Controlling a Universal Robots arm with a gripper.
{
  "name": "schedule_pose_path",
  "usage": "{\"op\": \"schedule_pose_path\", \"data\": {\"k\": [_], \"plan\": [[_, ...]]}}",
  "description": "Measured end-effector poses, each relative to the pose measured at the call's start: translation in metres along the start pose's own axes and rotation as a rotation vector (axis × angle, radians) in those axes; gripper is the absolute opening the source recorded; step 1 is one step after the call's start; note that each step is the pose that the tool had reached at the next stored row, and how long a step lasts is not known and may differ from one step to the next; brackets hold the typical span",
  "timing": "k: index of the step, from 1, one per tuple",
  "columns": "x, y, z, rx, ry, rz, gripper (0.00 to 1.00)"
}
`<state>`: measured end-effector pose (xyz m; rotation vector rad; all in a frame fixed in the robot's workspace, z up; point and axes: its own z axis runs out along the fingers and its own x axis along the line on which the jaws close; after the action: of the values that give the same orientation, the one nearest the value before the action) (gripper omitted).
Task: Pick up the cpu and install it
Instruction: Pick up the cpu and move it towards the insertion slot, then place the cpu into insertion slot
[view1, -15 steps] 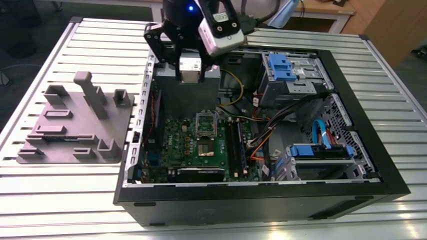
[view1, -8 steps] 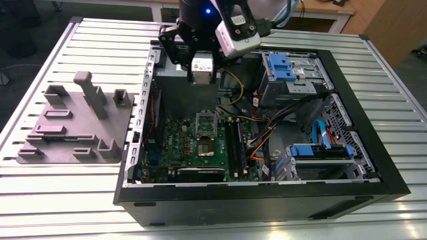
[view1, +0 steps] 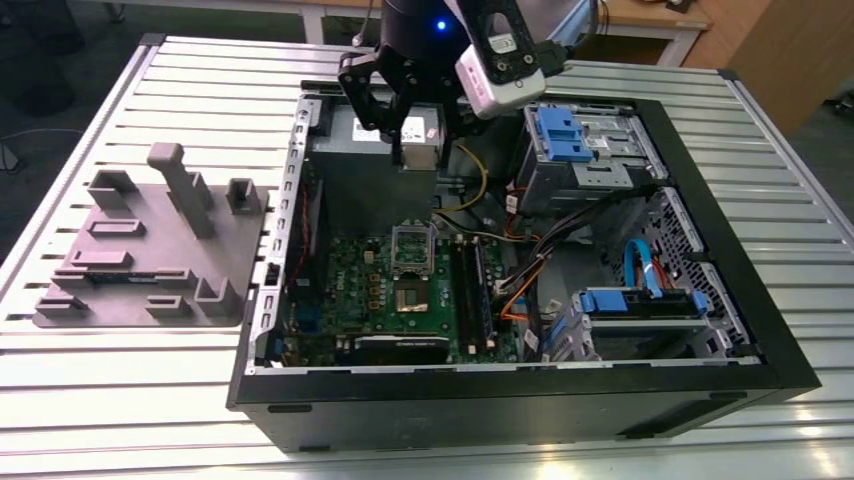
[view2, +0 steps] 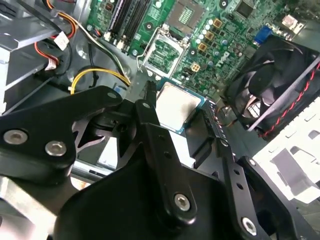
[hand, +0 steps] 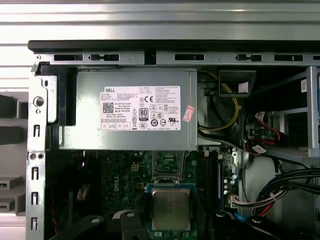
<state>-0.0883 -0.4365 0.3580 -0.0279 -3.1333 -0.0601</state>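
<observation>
Exterior view's left: grey fixture tray (view1: 147, 250) on slatted table (view1: 107, 400). Middle: gripper (view1: 419, 140) clamped on cpu (view1: 420, 156), silvery top up. Cpu held in air inside open case (view1: 534, 400), between psu (hand: 125, 110) and motherboard (view1: 400, 300). Psu bears white printed label (hand: 140, 107) with certification marks, and red sticker (hand: 188, 113) beside it. Exterior view's right: blue drive brackets (view1: 567, 135).

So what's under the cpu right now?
Green motherboard shows around the cpu, with the open socket past one edge. Whatever sits directly beneath the chip is covered.
</observation>
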Motion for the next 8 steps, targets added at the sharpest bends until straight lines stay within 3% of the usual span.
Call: {"op": "schedule_pose_path", "data": {"k": [8], "plan": [[-0.0001, -0.0001, 0.0011, 0.0021, 0.0, 0.0, 0.47]]}}
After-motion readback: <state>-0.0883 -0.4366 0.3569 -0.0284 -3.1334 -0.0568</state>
